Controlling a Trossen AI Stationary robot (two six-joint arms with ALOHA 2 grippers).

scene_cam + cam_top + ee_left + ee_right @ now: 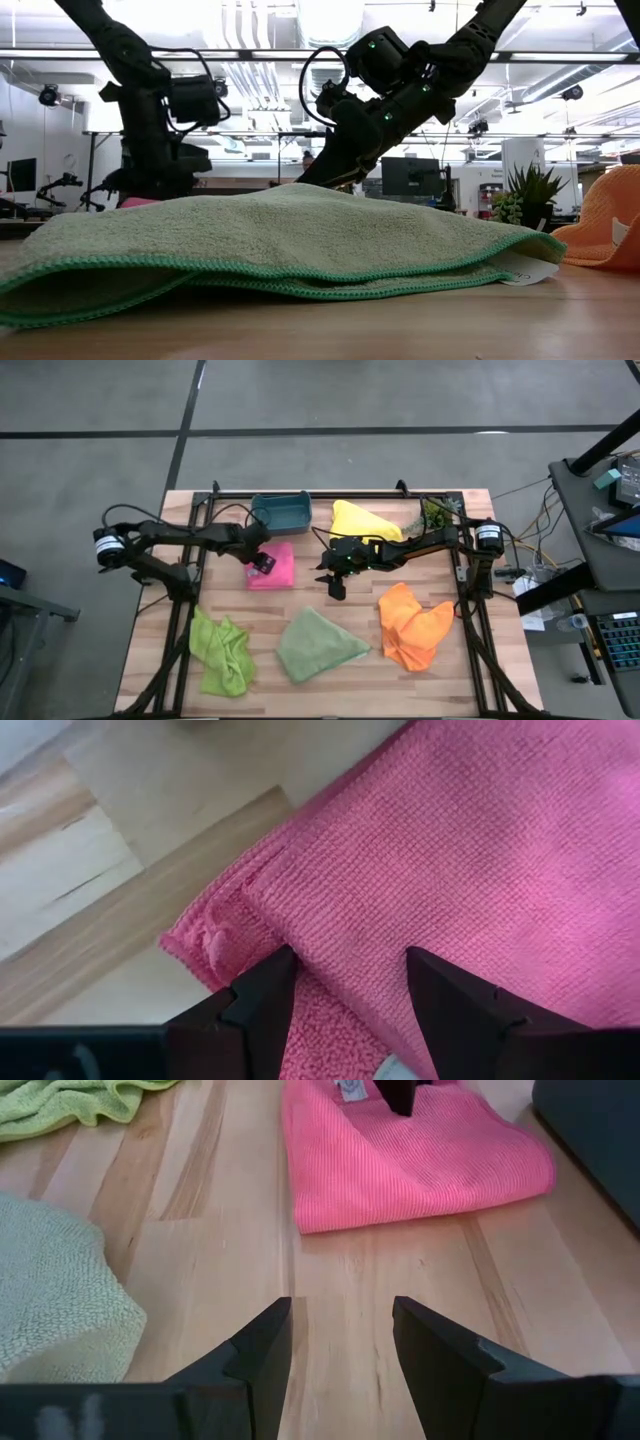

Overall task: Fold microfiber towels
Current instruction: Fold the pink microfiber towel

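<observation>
A folded pink towel (282,568) lies flat at the table's far middle. My left gripper (263,565) points down over its left part, open. The fingers stand on either side of the upper layer's corner (300,910), close to the cloth. My right gripper (335,588) hangs open above bare wood (342,1310), right of the pink towel (420,1150), with nothing between its fingers. A yellow towel (362,520) lies fairly flat at the back. An orange towel (413,625), a pale sage green towel (317,645) and a lime green towel (222,650) lie along the near side. My left gripper comes at the pink towel from above, near a corner of its folded upper layer (330,920). Its fingertips (275,970) stand right at the cloth. I cannot tell whether they touch it.
A teal bin (280,512) stands just behind the pink towel. A small green plant (435,513) is at the back right. Bare wood lies between the pink towel and the sage green towel (280,240). Black frame rails (180,620) run along the table's left and right sides.
</observation>
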